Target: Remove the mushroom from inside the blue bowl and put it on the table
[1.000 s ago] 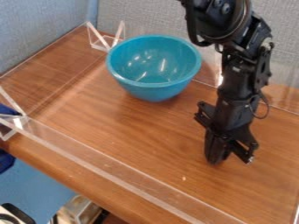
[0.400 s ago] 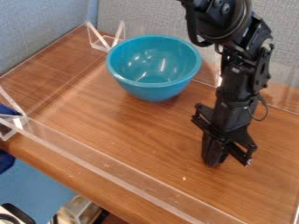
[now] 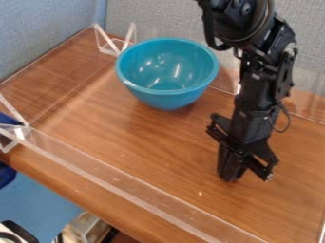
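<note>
The blue bowl (image 3: pixel 168 73) stands upright on the table (image 3: pixel 114 128), toward the back, just in front of the angled clear acrylic pieces (image 3: pixel 114 40) at the rear corner. Its inside shows only glossy reflections; no mushroom can be made out in it. The black gripper (image 3: pixel 241 174) points straight down, well to the right of the bowl and nearer the front, its tip low at the wood. Its jaws are together, and whether anything is pinched between them cannot be told. The mushroom is not visible anywhere. Left of and in front of the bowl lies a broad bare stretch of wood, bounded by the low clear wall (image 3: pixel 121 183) along the front edge. Between bowl and gripper runs 1 bare strip.
</note>
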